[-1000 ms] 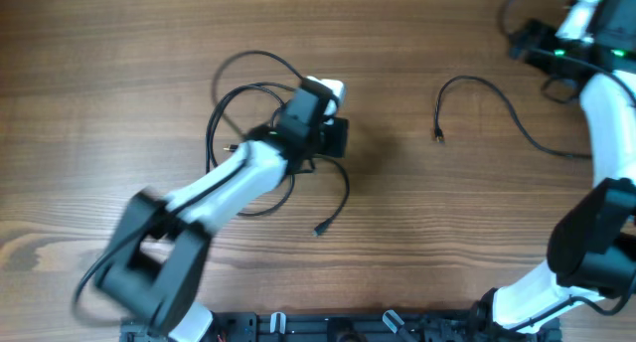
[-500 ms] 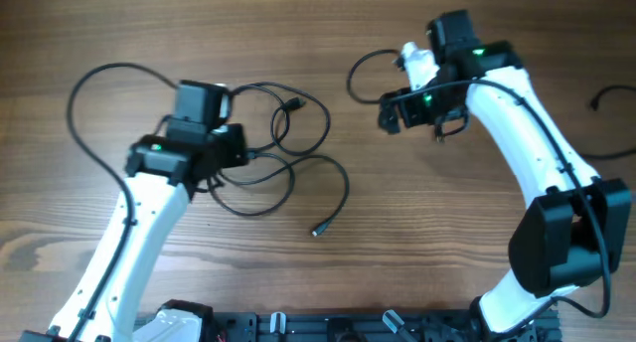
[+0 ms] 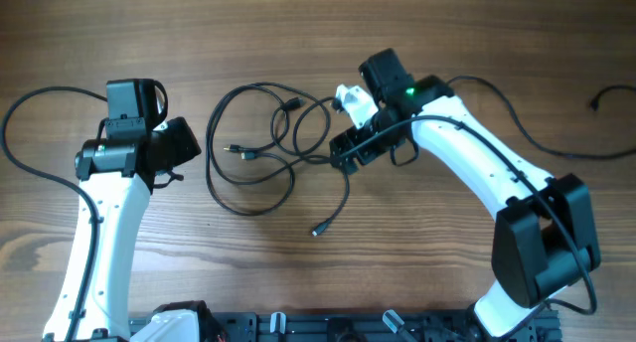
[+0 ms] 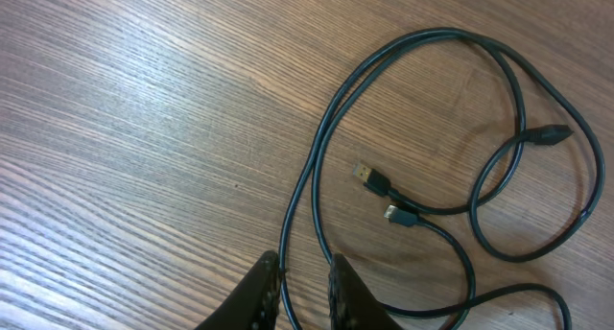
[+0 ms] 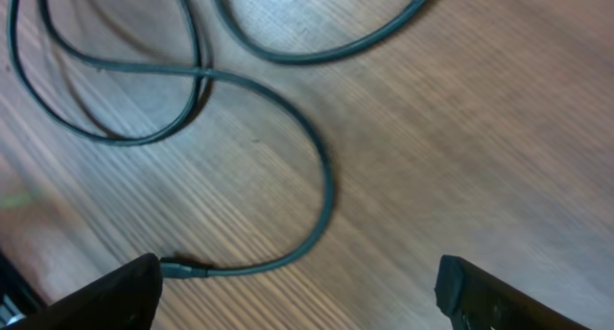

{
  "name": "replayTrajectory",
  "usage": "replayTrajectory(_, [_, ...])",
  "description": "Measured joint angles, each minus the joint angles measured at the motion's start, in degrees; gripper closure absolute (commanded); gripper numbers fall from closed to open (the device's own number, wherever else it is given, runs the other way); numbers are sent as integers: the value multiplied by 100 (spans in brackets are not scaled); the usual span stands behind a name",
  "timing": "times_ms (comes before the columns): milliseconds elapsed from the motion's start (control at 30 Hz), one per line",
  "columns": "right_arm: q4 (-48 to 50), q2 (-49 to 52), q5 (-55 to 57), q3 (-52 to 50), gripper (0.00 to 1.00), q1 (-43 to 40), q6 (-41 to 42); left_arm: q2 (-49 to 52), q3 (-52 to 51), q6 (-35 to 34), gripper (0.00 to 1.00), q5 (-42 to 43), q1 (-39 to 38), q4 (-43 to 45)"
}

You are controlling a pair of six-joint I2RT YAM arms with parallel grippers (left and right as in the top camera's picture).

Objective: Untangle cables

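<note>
Several thin black cables lie tangled in loops at the table's middle. Two small plugs lie inside the loops, and another plug lies at the tangle's front. My left gripper is at the tangle's left edge. In the left wrist view its fingers are nearly closed with one cable strand running between them. My right gripper hovers over the tangle's right side. In the right wrist view it is wide open and empty, with a cable end plug beside its left finger.
A separate black cable runs across the table at right, and another cable end lies at the far right edge. A thicker black wire loops from the left arm at far left. The robot base rail lines the front edge.
My left gripper has moved left, from over the tangle to its left edge. My right gripper has moved left and down onto the tangle's right side. The loops have not shifted.
</note>
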Motion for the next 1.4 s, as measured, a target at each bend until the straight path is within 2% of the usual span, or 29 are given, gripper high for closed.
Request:
replayTrajectory(233, [417, 0, -433, -793, 8, 37, -37, 286, 0, 0, 81, 28, 0, 48])
replayTrajectory(400, [494, 0, -675, -1220, 8, 37, 326, 413, 0, 0, 80, 28, 0, 63])
replayTrajectory(600, [809, 0, -1207, -1591, 3, 37, 713, 424, 0, 0, 82, 28, 0, 114])
replayTrajectory(800, [1648, 0, -1921, -1934, 4, 66, 1154, 424, 0, -2, 83, 28, 0, 133])
replayTrajectory(867, [2203, 0, -2006, -2061, 5, 162, 1364, 424, 0, 0, 85, 28, 0, 136])
replayTrajectory(1000, [2629, -2, -1598, -2083, 8, 343, 1591, 424, 0, 0, 85, 28, 0, 136])
replayTrajectory(1033, [2761, -13, -1399, -2083, 11, 391, 1596, 424, 0, 0, 86, 28, 0, 138])
replayTrajectory(1133, [3230, -22, -739, -2096, 12, 415, 1311, 424, 0, 0, 86, 28, 0, 138])
replayTrajectory(1300, [3488, -20, 612, -2105, 15, 402, 496, 424, 0, 0, 86, 28, 0, 138])
replayTrajectory(1400, [3766, -9, 872, -2118, 16, 402, 144, 424, 0, 0, 87, 28, 0, 144])
